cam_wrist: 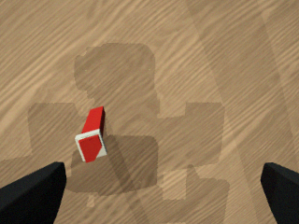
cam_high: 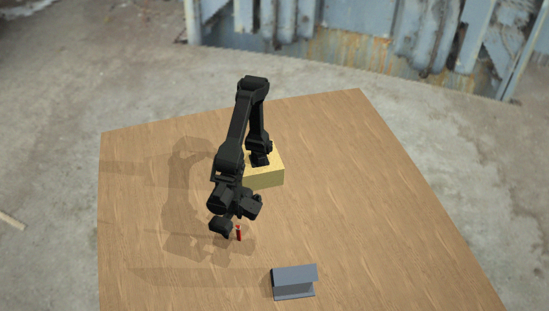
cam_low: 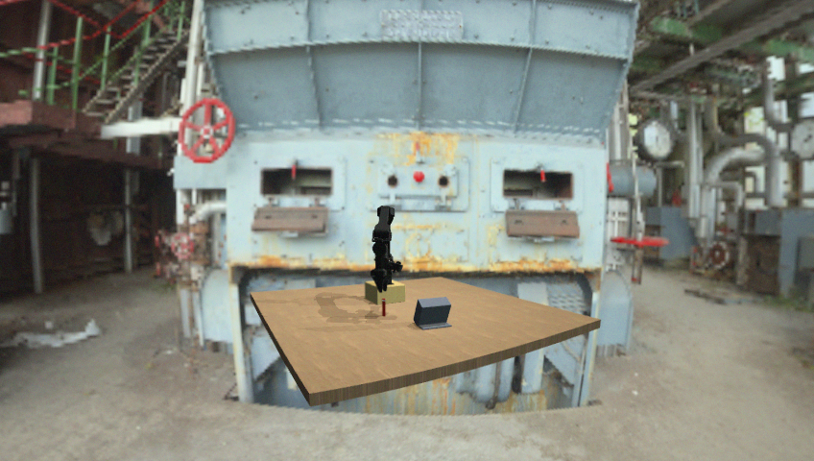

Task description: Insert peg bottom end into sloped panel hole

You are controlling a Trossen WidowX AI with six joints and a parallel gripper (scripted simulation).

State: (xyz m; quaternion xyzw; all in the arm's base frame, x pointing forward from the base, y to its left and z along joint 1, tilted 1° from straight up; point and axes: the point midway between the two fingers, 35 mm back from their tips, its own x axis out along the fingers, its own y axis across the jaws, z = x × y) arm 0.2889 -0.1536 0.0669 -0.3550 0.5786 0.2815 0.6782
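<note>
A small red peg (cam_high: 238,232) (cam_low: 383,308) (cam_wrist: 92,137) with flat sides and a white-edged top stands upright on the wooden table (cam_high: 366,173) (cam_low: 353,353). My gripper (cam_high: 235,220) (cam_wrist: 166,174) is wide open and empty, pointing down just above the peg. In the wrist view the peg sits left of the middle, nearer the left finger and a little ahead of the fingertips. The grey sloped panel (cam_high: 294,275) (cam_low: 432,311) stands around the middle of the table, right of the peg. Its hole does not show in any view.
The arm is mounted on a yellow block (cam_high: 269,175) (cam_low: 394,292) behind the peg. The arm's shadow falls over the table around the peg. The table's edges drop off to a concrete floor on all sides.
</note>
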